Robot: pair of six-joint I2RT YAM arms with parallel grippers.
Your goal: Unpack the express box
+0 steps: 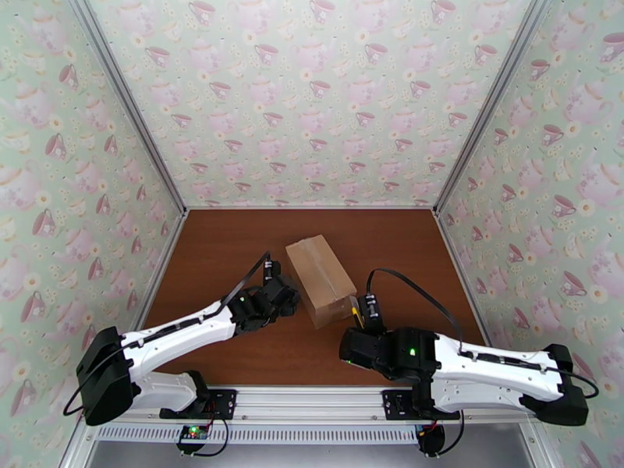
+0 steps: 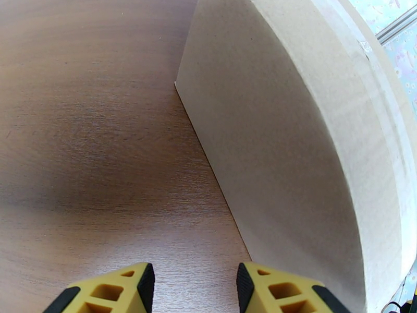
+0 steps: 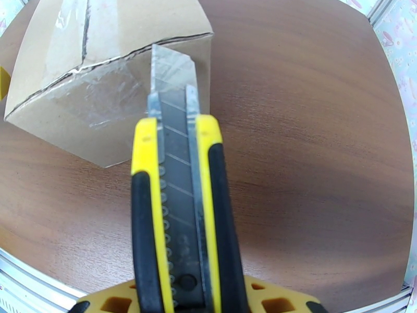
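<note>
Knife (image 3: 180, 204) pinched in your right hand (image 3: 193, 301), blade (image 3: 172, 69) at the taped near end of the express box (image 1: 321, 278) on the worktop (image 1: 234, 251): brace its side with your spread left hand (image 2: 195, 288), cut shallow.

Pale green wallpaper (image 1: 312, 87) printed with pink teacups and teapots covers three walls around a dark wood-grain bench (image 1: 234, 251), with aluminium struts (image 1: 131, 111) running up the corners and a silver rail (image 1: 312, 395) edging the evenly lit near side.
</note>
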